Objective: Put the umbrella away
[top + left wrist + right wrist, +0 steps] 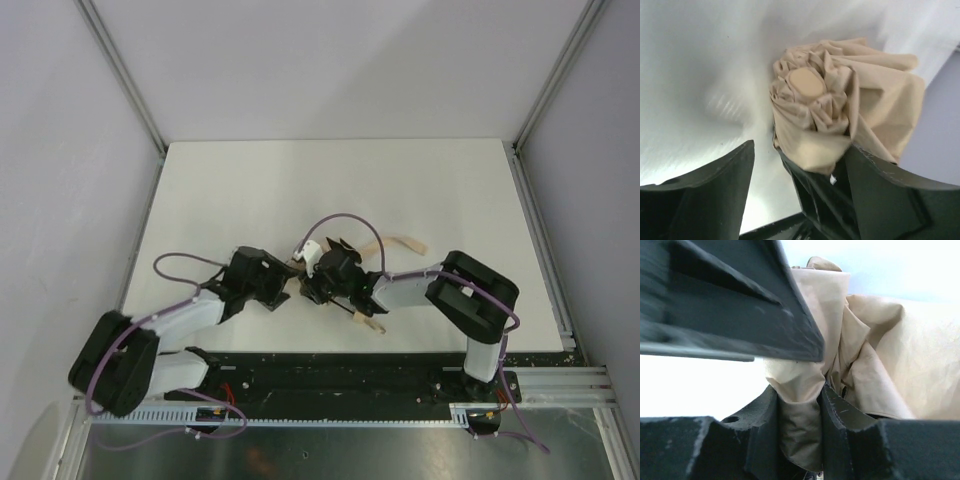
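The umbrella [840, 100] is a crumpled beige bundle with a round tan cap at its tip, filling the left wrist view. From above most of it is hidden under the two wrists, and only a tan strip, the dark shaft and the tan handle of the umbrella [400, 242] show. My left gripper [800, 148] stands open around the bundle's end, its left finger [710, 195] well apart from the fabric. My right gripper [800, 412] is shut on a fold of the beige fabric. Both grippers meet at mid-table, the left gripper [288, 283] beside the right gripper [312, 285].
A white table [250, 190] with metal rails along its sides and grey walls around it. A purple cable [340, 218] loops above the right wrist. A black finger of the other gripper [740, 305] crosses the top of the right wrist view.
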Robot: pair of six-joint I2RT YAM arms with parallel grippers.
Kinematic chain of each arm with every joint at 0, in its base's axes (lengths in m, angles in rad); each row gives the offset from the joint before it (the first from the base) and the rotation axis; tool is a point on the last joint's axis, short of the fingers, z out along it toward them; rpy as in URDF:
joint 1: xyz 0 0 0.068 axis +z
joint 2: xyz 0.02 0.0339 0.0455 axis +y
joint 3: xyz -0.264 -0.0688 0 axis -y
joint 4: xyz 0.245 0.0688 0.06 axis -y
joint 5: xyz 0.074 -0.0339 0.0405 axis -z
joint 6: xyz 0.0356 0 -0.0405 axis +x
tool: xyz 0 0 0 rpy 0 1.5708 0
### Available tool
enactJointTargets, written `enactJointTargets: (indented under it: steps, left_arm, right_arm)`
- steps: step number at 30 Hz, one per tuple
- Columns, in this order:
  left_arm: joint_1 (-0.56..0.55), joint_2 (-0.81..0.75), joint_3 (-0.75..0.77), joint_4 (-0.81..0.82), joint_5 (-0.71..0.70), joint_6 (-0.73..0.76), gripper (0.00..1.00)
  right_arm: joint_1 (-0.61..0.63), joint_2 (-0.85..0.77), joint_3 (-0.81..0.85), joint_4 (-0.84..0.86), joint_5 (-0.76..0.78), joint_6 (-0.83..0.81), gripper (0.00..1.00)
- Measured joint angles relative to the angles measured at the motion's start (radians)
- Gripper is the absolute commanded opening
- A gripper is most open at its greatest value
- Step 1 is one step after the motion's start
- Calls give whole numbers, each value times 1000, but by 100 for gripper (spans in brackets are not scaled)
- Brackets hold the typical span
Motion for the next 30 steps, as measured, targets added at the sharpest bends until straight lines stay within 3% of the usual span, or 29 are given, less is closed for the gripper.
enactJointTargets:
  steps: [2,7,16,22,30]
  left_arm:
    - [23,-86,-23,-24,15,17,97]
    - [68,-233,-37,-35,32,51,99]
    - [38,-129,-57,14,81,37,100]
    - [4,22,-38,128,87,10,99]
    - [-48,188,39,263,106,-28,98]
  right_arm:
    - [-49,0,-11,24,-111,37,0]
    - [-173,32,-16,79,-399,149,0]
    - [-371,173,-16,239,-867,403,0]
    - [-423,226,-23,318,-997,509,0]
    - [-438,241,-32,368,-1029,563,0]
